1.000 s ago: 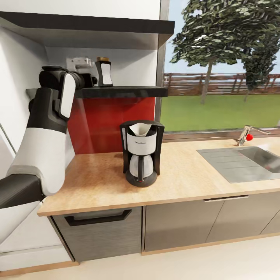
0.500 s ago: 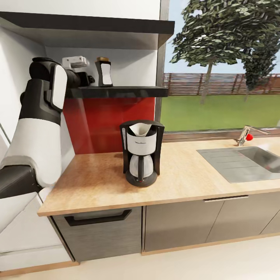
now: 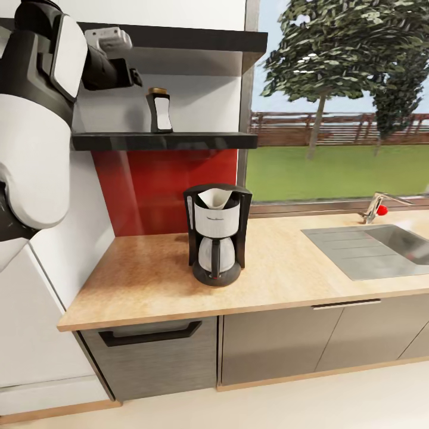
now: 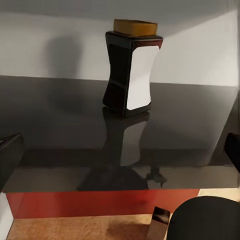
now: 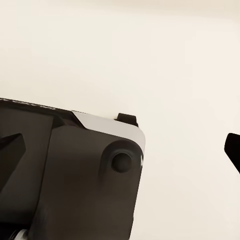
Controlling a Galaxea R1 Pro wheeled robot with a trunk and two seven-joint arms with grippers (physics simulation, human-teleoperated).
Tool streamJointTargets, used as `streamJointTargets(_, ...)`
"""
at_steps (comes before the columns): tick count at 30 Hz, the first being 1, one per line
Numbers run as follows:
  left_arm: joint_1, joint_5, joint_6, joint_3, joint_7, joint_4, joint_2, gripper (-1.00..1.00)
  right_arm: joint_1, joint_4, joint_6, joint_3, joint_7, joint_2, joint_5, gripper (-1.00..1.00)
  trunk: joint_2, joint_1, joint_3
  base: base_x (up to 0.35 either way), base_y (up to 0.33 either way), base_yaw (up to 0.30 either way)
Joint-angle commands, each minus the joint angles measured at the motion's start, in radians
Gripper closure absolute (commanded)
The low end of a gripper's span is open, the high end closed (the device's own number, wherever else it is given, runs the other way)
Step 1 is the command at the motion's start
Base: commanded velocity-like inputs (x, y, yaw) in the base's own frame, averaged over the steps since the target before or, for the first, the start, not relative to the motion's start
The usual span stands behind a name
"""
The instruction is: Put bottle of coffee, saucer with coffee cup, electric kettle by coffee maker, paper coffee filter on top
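The bottle of coffee [image 3: 159, 110] stands upright on the lower kitchen shelf [image 3: 179, 140], dark brown with a white label and tan cap. My left gripper [image 3: 133, 75] hangs above and to the left of it, apart from it. In the left wrist view the bottle of coffee [image 4: 131, 70] stands ahead on the glossy kitchen shelf [image 4: 60, 130], and my left gripper [image 4: 120, 152] is open with nothing between its fingers. The coffee maker [image 3: 216, 238] sits on the kitchen countertop [image 3: 143, 280], a paper coffee filter [image 3: 212, 198] in its top. My right gripper [image 5: 122, 147] is open over pale floor.
A second dark shelf [image 3: 190, 39] runs above the bottle's shelf. A steel sink [image 3: 372, 249] with a faucet [image 3: 376, 207] takes the counter's right end, under a window. The red backsplash [image 3: 161, 187] lies behind the coffee maker. A white wall panel [image 3: 53, 286] stands at the counter's left end.
My left arm has risen, lifting the gripper from shelf level beside the bottle to well above the shelf. The bottle and coffee maker have not moved.
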Motion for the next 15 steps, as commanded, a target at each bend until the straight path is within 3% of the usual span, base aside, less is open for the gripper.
streamJointTargets(1,-0.006,0.007,0.003,0.004,0.008,0.002,-0.001,-1.0,-0.001,0.001,-0.003,-0.008,-0.004,0.0,0.01,-1.0,-0.002,0.001,-0.002,0.0,0.0,0.0)
streamJointTargets(8,0.003,0.011,0.003,-0.001,-0.028,-0.008,0.011,-1.0,-0.001,0.001,-0.003,-0.008,-0.004,-0.001,0.01,-1.0,-0.002,0.001,-0.002,0.0,0.0,-0.001)
streamJointTargets(11,0.02,0.01,0.0,-0.01,-0.133,-0.012,0.067,-1.0,-0.001,0.002,-0.003,-0.008,-0.004,-0.003,0.01,-1.0,-0.002,0.001,-0.002,0.0,0.0,-0.175)
streamJointTargets(15,0.024,0.009,-0.001,-0.014,-0.16,-0.015,0.09,-1.0,-0.001,0.003,-0.003,-0.008,-0.004,-0.003,0.01,-1.0,-0.002,0.001,-0.002,0.0,0.0,-0.275)
